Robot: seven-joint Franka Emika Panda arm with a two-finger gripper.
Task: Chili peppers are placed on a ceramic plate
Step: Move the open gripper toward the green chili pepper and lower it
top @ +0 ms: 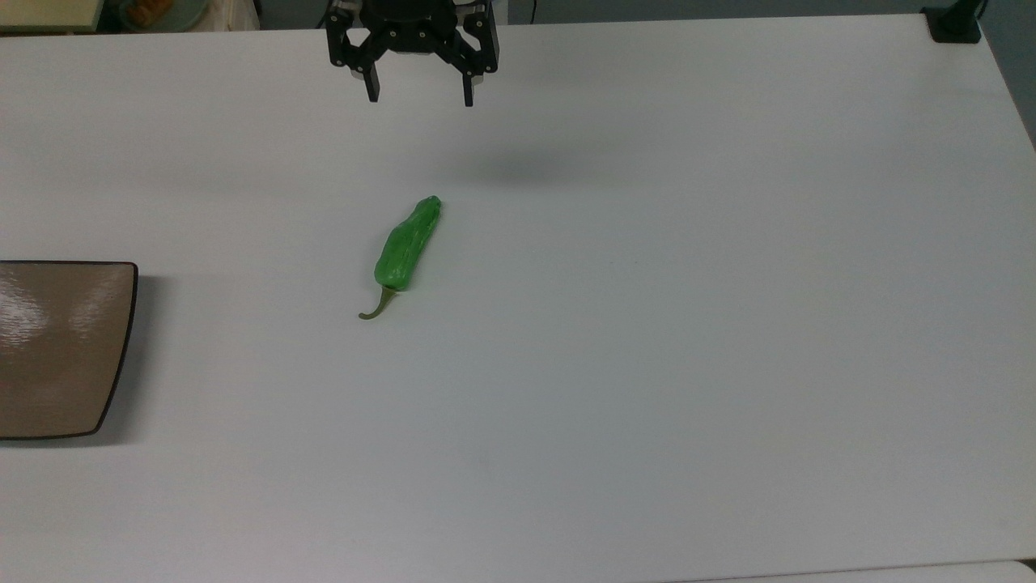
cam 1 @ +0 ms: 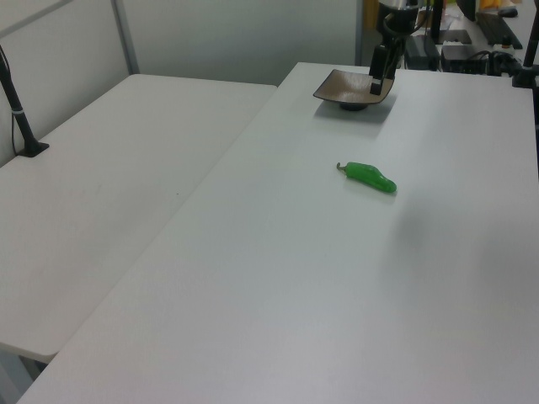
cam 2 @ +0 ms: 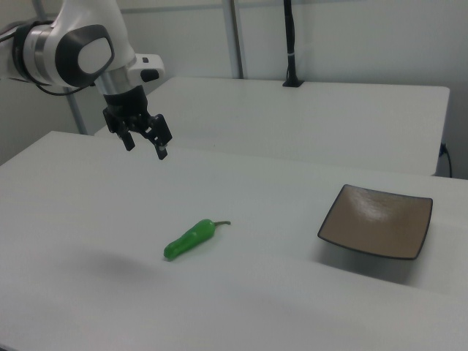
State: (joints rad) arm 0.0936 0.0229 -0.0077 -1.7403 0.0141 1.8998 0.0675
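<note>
Nearest the camera: bare white table (top: 647, 364), which fills the foreground in the top view; its near right corner is cut by the frame edge.
Gripper: the black two-finger gripper (top: 419, 95) hangs above the table's far edge in the top view, its upper body cut off by the top of the frame.
Gripper state: fingers spread wide apart, pointing down, with nothing between them; the right view shows the same gripper (cam 2: 145, 145) clear of the surface.
Arm: white and grey links of the arm (cam 2: 69, 51) enter from the right view's left, the rest cut off by the frame.
Left view of gripper: one dark finger (cam 1: 376, 74) shows in front of the plate; the other finger and the gripper's body are hard to make out against the clutter behind.
Shadow: a soft grey shadow (top: 526, 168) lies on the table between gripper and pepper.
Chili pepper: the bright green chili pepper (top: 407, 243) lies flat on the bare table near its middle, well apart from the gripper, its curved stem (top: 377, 308) toward the camera in the top view.
Ceramic plate: the glossy tan-brown ceramic plate (top: 57, 348) sits at the top view's left, cut off by the frame edge, well apart from the pepper and holding nothing; the right view shows it whole (cam 2: 376, 221).
Background: a second white table (cam 2: 307, 117) stands behind in the right view, with a black pole (cam 2: 289, 44) rising from it, its top out of frame.
</note>
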